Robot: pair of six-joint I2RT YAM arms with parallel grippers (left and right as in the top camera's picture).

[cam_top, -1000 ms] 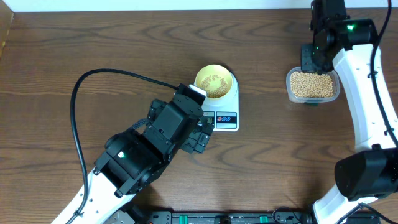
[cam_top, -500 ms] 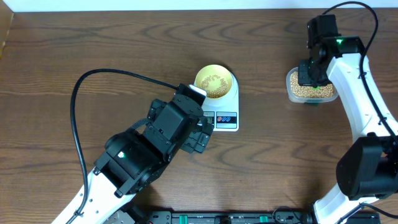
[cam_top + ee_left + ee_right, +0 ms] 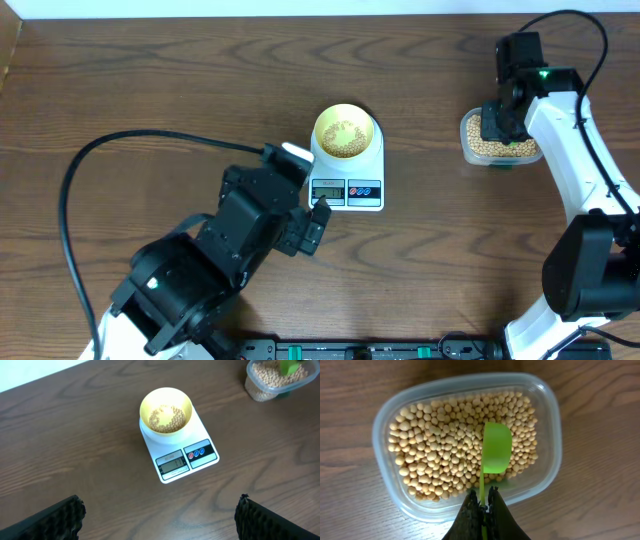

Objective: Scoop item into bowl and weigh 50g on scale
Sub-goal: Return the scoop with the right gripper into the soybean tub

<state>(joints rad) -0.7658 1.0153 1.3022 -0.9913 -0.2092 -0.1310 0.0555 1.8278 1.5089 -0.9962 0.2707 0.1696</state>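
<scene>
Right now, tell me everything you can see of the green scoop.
The green scoop looks like smooth, bright plastic: a rounded bowl on a thin handle seen edge-on. The right tool is shut on that handle. The bowl hangs over the beans in the clear tub, right of centre, with no beans showing on it. Whether it touches them cannot be told.

Seemingly wooden table (image 3: 150,80): scale (image 3: 347,203), plastic tub (image 3: 549,435).

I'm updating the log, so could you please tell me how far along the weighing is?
Done: the bowl sits on the scale with some beans in it. In hand: the right gripper holds the green scoop, looking empty, over the beans in the tub. Left: more scoops until the display, unreadable here, shows 50 g.
</scene>
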